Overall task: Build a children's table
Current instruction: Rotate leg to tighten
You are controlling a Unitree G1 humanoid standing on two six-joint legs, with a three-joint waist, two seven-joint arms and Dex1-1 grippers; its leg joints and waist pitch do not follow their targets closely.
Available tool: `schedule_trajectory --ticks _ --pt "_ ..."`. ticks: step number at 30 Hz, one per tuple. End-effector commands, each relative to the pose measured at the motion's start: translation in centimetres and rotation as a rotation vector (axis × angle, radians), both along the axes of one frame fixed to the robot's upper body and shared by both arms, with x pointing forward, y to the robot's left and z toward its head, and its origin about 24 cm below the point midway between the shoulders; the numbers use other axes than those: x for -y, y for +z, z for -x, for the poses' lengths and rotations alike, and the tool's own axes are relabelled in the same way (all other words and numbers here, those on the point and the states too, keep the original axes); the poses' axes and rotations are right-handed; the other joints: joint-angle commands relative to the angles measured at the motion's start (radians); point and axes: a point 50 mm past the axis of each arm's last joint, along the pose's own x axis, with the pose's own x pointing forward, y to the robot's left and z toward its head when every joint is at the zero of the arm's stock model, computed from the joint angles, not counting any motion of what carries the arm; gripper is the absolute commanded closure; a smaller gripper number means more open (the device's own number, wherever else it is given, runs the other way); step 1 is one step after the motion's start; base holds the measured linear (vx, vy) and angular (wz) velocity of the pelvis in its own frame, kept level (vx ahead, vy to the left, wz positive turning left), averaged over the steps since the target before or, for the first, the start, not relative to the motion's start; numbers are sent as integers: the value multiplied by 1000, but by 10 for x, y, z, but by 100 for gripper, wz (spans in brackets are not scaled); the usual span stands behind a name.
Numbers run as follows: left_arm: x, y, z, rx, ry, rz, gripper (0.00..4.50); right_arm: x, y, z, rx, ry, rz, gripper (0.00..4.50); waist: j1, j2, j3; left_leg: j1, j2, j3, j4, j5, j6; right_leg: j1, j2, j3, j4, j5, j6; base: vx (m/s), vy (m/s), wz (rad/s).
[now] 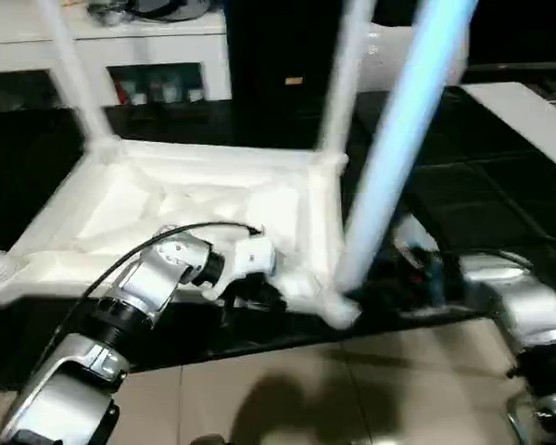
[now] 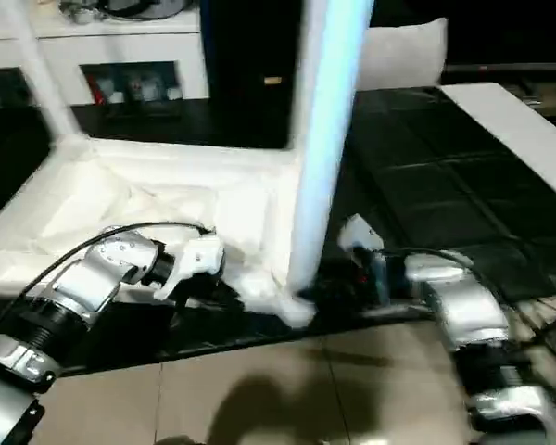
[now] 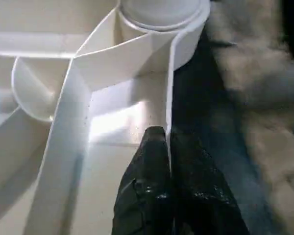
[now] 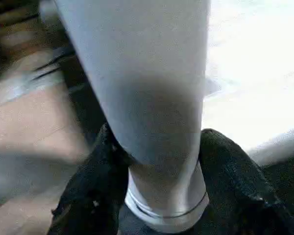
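The children's table top [image 1: 120, 209] lies upside down on a dark mat, ribbed underside up. Two legs [image 1: 74, 74] [image 1: 343, 83] stand in its far corner sockets. A third leg [image 1: 398, 158] rises, slightly tilted, from the near right corner socket [image 3: 161, 12]. My left gripper [image 1: 264, 297] is at the near rim just left of that corner, fingers [image 3: 142, 186] shut on the thin rim wall. My right gripper [image 4: 161, 196] reaches in from the right, and its fingers [image 4: 95, 191] press both sides of the third leg [image 4: 147, 88] low down, close to the socket.
A white cabinet [image 1: 120, 37] with dark openings stands at the back, a tall dark unit [image 1: 278, 56] beside it. A white board [image 1: 528, 116] lies at the far right. Tan floor tiles [image 1: 306, 389] run along the near side, under my forearms.
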Motion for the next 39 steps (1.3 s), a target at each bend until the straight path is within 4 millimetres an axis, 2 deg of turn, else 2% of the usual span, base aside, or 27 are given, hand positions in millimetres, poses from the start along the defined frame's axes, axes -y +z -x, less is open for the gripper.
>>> schedule_trajectory --ticks 1,3,4,5,7,9,10,11,12,13,15,19,21,23,25,28,31,34,36,39 --pt "41 10 -2 26 44 129 450 -21 2 -18 29 -182 22 256 -4 -13 -64 4 46 -21 -69 -134 34 66 -79 61 -96 -411 -93 0 0 0" --pt "45 10 -5 30 93 137 450 -26 2 -22 19 -255 18 259 -28 -15 -64 -2 42 -22 -66 -135 42 67 -76 60 -98 -402 -96 0 0 0" --pt "50 10 -9 50 177 141 450 -33 2 -28 4 -357 3 259 -31 -15 -66 0 42 -22 -65 -133 45 66 -76 60 -98 -400 -97 0 0 0" --pt "52 10 -12 67 225 140 450 -37 2 -33 1 -420 -14 259 -39 -13 -66 -4 42 -22 -64 -119 50 66 -75 61 -95 -380 -101 0 0 0" --pt "53 10 -14 79 255 139 450 -39 2 -35 -2 -461 -26 259 -41 -12 -70 -3 40 -21 -62 -108 54 65 -75 61 -95 -364 -105 0 0 0" --pt "56 11 -16 93 299 143 450 -42 3 -38 23 -500 -57 259 -35 -10 -74 -4 44 -20 -61 -71 83 66 -75 65 -84 -278 -127 0 0 0" --pt "56 11 -16 98 298 142 450 -44 5 -38 46 -489 -70 224 -34 -10 -75 -5 45 -20 -61 -62 89 67 -75 66 -80 -254 -134 0 0 0" --pt "57 11 -16 102 298 138 450 -45 5 -38 55 -489 -82 224 -33 -9 -75 -4 47 -19 -61 -54 99 66 -74 68 -75 -214 -148 0 0 0" --pt "55 11 -16 116 283 126 450 -46 7 -36 59 -469 -116 204 -33 -15 -75 -5 48 -19 -61 -49 108 68 -75 69 -72 -190 -159 0 0 0" --pt "54 11 -16 122 280 122 450 -46 8 -36 61 -463 -125 185 -30 -12 -76 -4 48 -19 -60 -43 115 69 -77 70 -68 -176 -165 0 0 0" --pt "51 10 -16 125 290 112 450 -45 8 -33 68 -448 -112 178 -29 -8 -74 -4 49 -19 -61 -38 124 68 -77 70 -67 -163 -172 0 0 0" --pt "43 10 -17 149 261 93 450 -33 9 -28 105 -406 -111 144 -26 -11 -72 -3 48 -18 -62 -64 119 70 -77 70 -72 -194 -163 0 0 0" --pt "38 9 -15 173 184 80 450 -20 11 -24 132 -353 -96 138 -22 -9 -71 -1 50 -18 -63 -81 118 69 -77 70 -76 -216 -150 0 0 0" --pt "36 8 -14 174 167 73 450 -17 12 -23 136 -340 -96 132 -21 -9 -70 -2 48 -18 -63 -88 115 69 -77 70 -77 -226 -148 0 0 0" --pt "30 5 -10 179 75 30 450 -4 15 -18 157 -254 -67 101 -14 -9 -70 1 50 -18 -64 -103 115 67 -77 70 -80 -250 -136 0 0 0" --pt "26 5 -9 178 29 13 450 7 17 -13 152 -180 -38 85 -4 -10 -69 5 55 -18 -64 -99 116 65 -77 73 -75 -230 -144 0 0 0" --pt "22 6 -4 177 -117 -20 450 17 20 -7 143 -77 4 53 5 -9 -69 4 54 -17 -64 -103 115 66 -78 72 -75 -235 -147 0 0 0" --pt "16 3 0 157 -230 -83 450 21 18 2 86 62 34 53 20 -8 -71 5 55 -15 -63 -110 116 66 -79 73 -74 -234 -147 0 0 0" --pt "13 2 1 153 -275 -112 450 22 18 6 66 132 38 53 22 -9 -70 2 55 -16 -63 -110 116 66 -79 71 -74 -236 -146 0 0 0" --pt "8 2 4 137 -341 -138 450 23 17 9 57 201 36 89 23 -11 -69 2 57 -18 -65 -120 109 66 -80 69 -77 -266 -139 0 0 0"
